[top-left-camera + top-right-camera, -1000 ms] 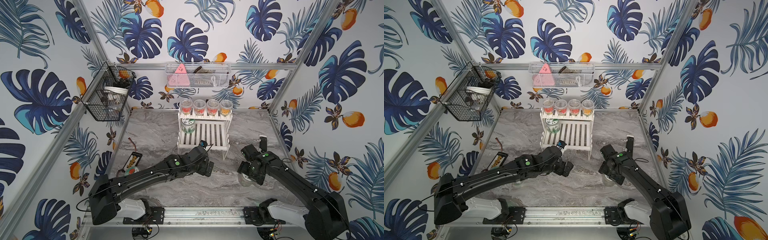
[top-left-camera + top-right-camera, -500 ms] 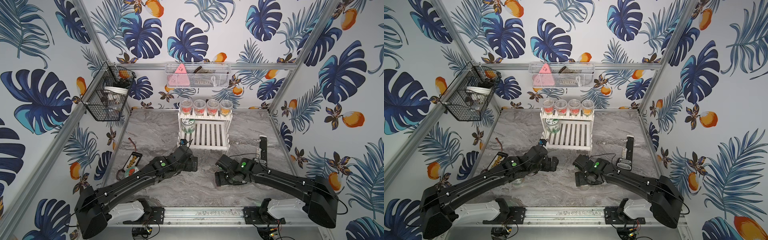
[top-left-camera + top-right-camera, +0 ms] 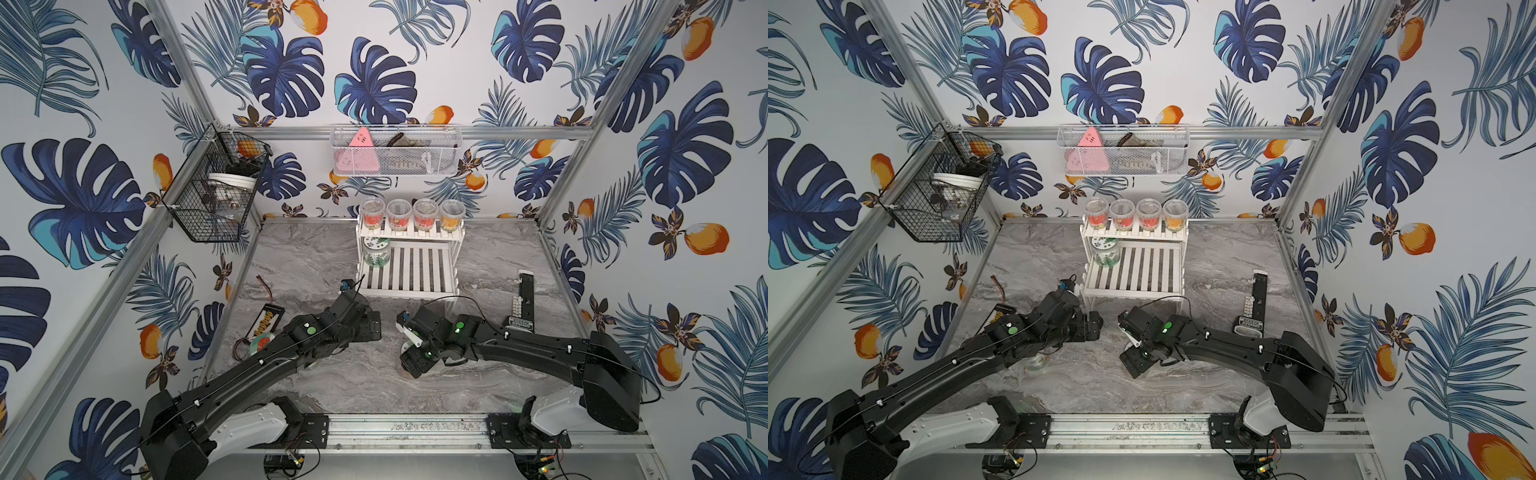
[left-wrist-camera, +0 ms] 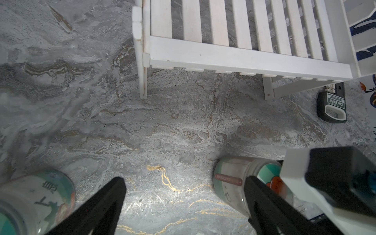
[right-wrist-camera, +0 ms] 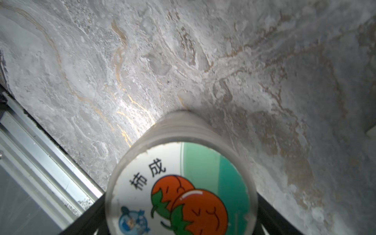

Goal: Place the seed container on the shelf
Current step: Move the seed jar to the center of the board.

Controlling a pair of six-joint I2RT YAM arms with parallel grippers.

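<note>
Seed container: clear jar with an orange-fruit label on the lid, clamped between the right fingers. It is tilted low over the tabletop, in front of the shelf and apart from it; contact with the tabletop cannot be told. Left fingers: spread wide, grasping nothing, just beside the container. Second jar: on the tabletop by the left fingers. Shelf, upper tier: row of four cups.

Walls papered in navy and teal palm leaves and orange fruit rise on three sides of a grey marble-veined counter under bright, even light. Above the counter's far edge an aluminium rail carries a white mesh basket; a black wire basket hangs over its left edge, and a metal track lines its near edge.
</note>
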